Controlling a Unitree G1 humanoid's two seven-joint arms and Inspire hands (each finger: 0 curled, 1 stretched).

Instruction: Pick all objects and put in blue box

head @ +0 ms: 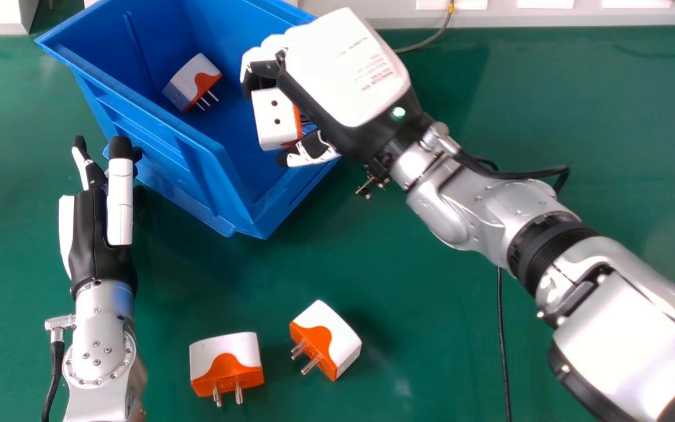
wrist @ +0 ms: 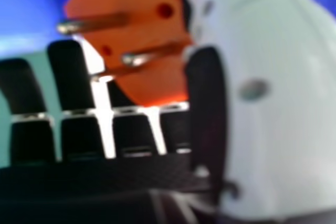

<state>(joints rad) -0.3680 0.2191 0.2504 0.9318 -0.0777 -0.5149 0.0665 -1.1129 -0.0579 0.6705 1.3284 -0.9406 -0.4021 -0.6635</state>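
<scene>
I hold one white-and-orange plug adapter over the blue box, grasping it between the thumb and curled fingers of my right hand. In my right hand view, its orange face and metal pins show. A second adapter lies inside the box, tilted, with its pins out. Two more adapters rest near each other on my green tabletop. My left hand is just beside the box, released, fingers straight.
</scene>
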